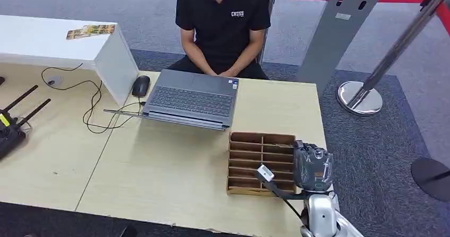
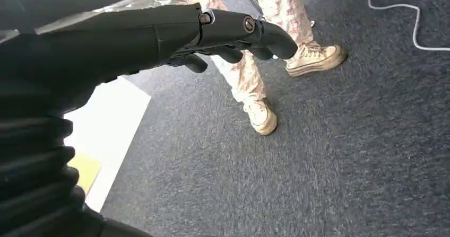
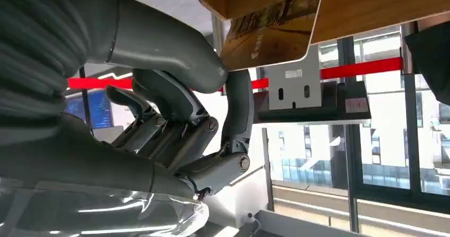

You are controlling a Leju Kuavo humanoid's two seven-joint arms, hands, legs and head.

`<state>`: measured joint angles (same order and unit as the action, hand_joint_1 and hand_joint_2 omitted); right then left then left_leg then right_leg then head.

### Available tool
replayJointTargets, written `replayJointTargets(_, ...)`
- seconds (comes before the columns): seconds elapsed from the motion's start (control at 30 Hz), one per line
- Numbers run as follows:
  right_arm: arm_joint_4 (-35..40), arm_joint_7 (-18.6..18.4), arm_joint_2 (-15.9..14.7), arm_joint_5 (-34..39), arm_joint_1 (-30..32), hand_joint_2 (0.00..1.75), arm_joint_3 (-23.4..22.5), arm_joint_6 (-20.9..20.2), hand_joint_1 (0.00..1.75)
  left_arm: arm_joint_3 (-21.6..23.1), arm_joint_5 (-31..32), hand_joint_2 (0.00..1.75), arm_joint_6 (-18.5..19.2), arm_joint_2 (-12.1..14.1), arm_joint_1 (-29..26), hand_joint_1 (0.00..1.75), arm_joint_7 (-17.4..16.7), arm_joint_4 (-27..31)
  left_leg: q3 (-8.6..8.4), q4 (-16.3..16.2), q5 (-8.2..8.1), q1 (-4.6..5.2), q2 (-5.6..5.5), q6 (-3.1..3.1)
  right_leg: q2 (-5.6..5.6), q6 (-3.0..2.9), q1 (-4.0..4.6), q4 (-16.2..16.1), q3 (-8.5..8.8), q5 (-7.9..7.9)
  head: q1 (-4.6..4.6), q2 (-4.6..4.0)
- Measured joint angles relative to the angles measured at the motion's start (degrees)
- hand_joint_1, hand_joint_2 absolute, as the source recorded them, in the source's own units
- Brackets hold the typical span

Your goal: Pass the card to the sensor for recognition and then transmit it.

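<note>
Head view: my right hand (image 1: 313,165) sits at the right end of the brown slotted cardboard card tray (image 1: 254,152) on the pale wooden table (image 1: 175,173), beyond it a grey open laptop (image 1: 192,98) and a seated person in a black shirt (image 1: 223,19) with small white lettering that reads "CROSS". Left wrist view: my left hand (image 2: 233,35) hangs over grey carpet (image 2: 345,157), fingers nearly straight, holding nothing. Right wrist view: my thumb and a finger pinch the brown picture-printed card (image 3: 270,30), still at the tray's slots; its faint print is unreadable.

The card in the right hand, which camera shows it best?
Right wrist view: the card sits close up, pinched between the right hand's thumb and a finger, still partly in the wooden organizer. The head view hides it behind that hand; the left wrist view faces carpet.
</note>
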<state>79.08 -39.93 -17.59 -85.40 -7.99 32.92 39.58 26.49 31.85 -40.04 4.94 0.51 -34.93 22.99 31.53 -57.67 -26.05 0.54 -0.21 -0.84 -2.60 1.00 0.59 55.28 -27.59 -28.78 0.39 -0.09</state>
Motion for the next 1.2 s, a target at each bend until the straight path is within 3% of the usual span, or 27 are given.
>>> replayJointTargets(0.23, 1.95, 0.0, -0.02, -1.84, 1.97, 1.75, -1.47, 0.28, 1.75, -0.94, 1.33, 0.0, 0.0, -0.02, -0.23, 0.0, -0.66, 0.0, 0.0, 0.0, 0.0, 0.0, -0.01, 0.0, 0.0, 0.0, 0.0, 0.0, -0.01, 0.0, -0.02, 0.0)
replayJointTargets(0.43, 10.52, 0.46, -0.9, -2.1, 7.0, 1.75, -6.32, 0.37, 1.75, -2.93, 3.39, 0.0, 0.0, -0.37, -0.53, 0.0, -2.87, 0.02, 0.03, -0.01, -0.03, 0.01, -0.02, -0.02, 0.0, 0.01, -0.01, -0.02, -0.04, -0.01, 0.0, 0.0)
replayJointTargets(0.5, 14.48, 3.77, -1.05, -2.1, 9.48, 1.75, -9.06, 0.42, 1.75, -3.96, 4.26, 0.0, 0.0, -0.63, -0.74, 0.0, -3.7, 0.07, 0.03, 0.0, -0.04, 0.01, -0.02, -0.03, 0.0, 0.01, -0.01, -0.02, -0.04, -0.02, 0.02, 0.0)
replayJointTargets(0.63, 22.74, 14.24, 1.25, -2.1, 15.51, 1.75, -16.12, 0.5, 1.75, -6.12, 6.08, 0.0, 0.0, -1.29, -1.21, 0.0, -4.72, 0.09, 0.04, 0.0, -0.06, 0.01, -0.02, -0.02, 0.0, -0.02, 0.0, -0.02, -0.05, -0.07, 0.0, 0.0)
replayJointTargets(0.9, 32.74, 17.05, 6.18, -2.1, 21.25, 1.75, -26.64, 0.48, 1.75, -9.83, 7.93, 0.0, 0.0, -2.47, -1.28, 0.0, -5.01, 0.09, 0.02, 0.0, -0.06, 0.0, 0.0, -0.01, 0.0, -0.02, 0.0, -0.01, -0.05, -0.08, 0.0, 0.0)
replayJointTargets(0.93, 33.18, 16.88, 6.51, -2.1, 21.38, 1.75, -27.19, 0.48, 0.03, -10.14, 8.11, 0.0, 0.0, -2.54, -1.26, 0.0, -5.01, 0.09, 0.02, 0.0, -0.06, 0.0, 0.01, -0.01, 0.0, -0.02, 0.0, -0.01, -0.05, -0.08, -0.02, 0.0)
replayJointTargets(1.2, 33.59, 16.2, 7.54, -2.1, 20.85, 1.75, -27.69, 0.42, 0.0, -12.0, 8.22, 0.0, 0.0, -3.04, -1.02, 0.0, -3.41, 0.09, 0.03, 0.0, -0.06, 0.0, 0.01, -0.01, 0.0, -0.02, 0.0, -0.01, -0.03, -0.08, 0.0, 0.0)
